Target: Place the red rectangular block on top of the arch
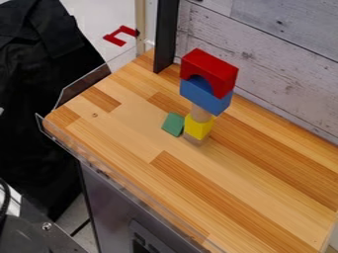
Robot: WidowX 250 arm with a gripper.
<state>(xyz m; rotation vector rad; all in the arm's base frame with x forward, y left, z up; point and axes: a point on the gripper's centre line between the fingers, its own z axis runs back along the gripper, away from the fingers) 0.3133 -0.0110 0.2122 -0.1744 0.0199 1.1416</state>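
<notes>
Camera view, and from the left across the bench [119, 123] it's the green block [173, 123] first, lying just beside the tower's foot. Then the tower itself: pale wooden base [195, 141], yellow block [198, 127], wooden cylinder [200, 114], blue block [204, 97] across that, and, right at the summit, the red arch [210, 63]! That's the task's arch, not its red rectangular block. Which way does it lie from the jaws? Can't tell; nor can I call them wide, narrow or loaded. Its long axis runs upper left to lower right, in line with the blue. And the look of it: bright red, flat on top, curved notch facing down. Anything landing up there would want to come in level and gentle, I'd say; that slim stack could topple.
</notes>
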